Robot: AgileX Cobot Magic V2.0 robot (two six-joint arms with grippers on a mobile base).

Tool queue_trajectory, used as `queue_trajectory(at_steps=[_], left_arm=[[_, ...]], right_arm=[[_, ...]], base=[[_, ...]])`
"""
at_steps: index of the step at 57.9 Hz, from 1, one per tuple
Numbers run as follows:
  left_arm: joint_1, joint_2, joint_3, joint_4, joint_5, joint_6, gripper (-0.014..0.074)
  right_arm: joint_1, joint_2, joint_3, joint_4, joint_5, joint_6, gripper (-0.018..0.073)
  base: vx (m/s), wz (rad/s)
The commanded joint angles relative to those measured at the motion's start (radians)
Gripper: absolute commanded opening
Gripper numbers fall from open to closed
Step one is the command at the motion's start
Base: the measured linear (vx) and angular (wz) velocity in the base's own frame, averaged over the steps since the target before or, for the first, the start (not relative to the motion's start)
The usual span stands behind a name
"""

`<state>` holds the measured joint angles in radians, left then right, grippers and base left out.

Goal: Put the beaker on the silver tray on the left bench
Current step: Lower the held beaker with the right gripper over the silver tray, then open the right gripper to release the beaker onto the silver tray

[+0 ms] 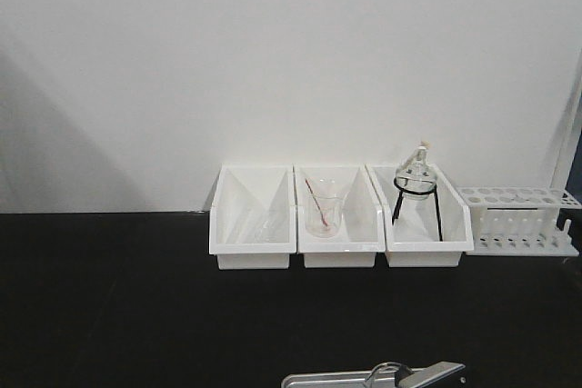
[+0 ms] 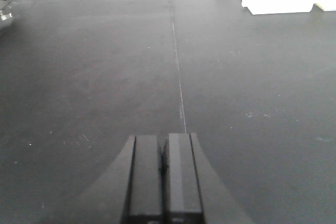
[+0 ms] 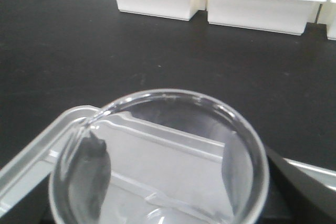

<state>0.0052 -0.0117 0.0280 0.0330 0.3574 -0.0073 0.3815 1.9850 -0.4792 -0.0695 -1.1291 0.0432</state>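
The beaker (image 3: 157,174) is a clear glass cylinder with a flared rim and fills the lower right wrist view. My right gripper (image 3: 163,153) is shut on it, and its dark fingers (image 3: 94,166) show through the glass on both sides. The silver tray (image 3: 29,169) lies directly under the beaker on the black bench (image 3: 79,51). I cannot tell whether the beaker touches the tray. In the front view the tray (image 1: 318,379) and the beaker's rim (image 1: 389,370) show at the bottom edge. My left gripper (image 2: 164,141) is shut and empty above bare bench (image 2: 252,77).
Three white bins (image 1: 253,224) stand against the white wall. The middle one holds a glass vessel with a red-tipped rod (image 1: 323,211), the right one a round flask on a black stand (image 1: 416,184). A white test-tube rack (image 1: 518,220) stands at the right.
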Motion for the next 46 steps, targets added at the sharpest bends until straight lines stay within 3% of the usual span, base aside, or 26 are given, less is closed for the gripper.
queue_trajectory(at_steps=[1,26,35,46], left_arm=[[-0.006,-0.016,0.028,-0.002,-0.078,-0.001,0.0001],[-0.006,-0.016,0.028,-0.002,-0.078,-0.001,0.0001],[-0.006,-0.016,0.028,-0.002,-0.078,-0.001,0.0001],[-0.006,-0.016,0.028,-0.002,-0.078,-0.001,0.0001]], right_arm=[[-0.007,-0.020,-0.017,0.045,-0.142,-0.016,0.0005],[-0.007,0.052,-0.016,0.081,-0.172,-0.014,0.0095],[-0.007,0.053,-0.015,0.081,-0.172,-0.014,0.0223],[-0.007,0.053,-0.015,0.082,-0.174,-0.014,0.0470]], base=[[0.00,0.00],[0.00,0.00],[0.00,0.00],[0.00,0.00]])
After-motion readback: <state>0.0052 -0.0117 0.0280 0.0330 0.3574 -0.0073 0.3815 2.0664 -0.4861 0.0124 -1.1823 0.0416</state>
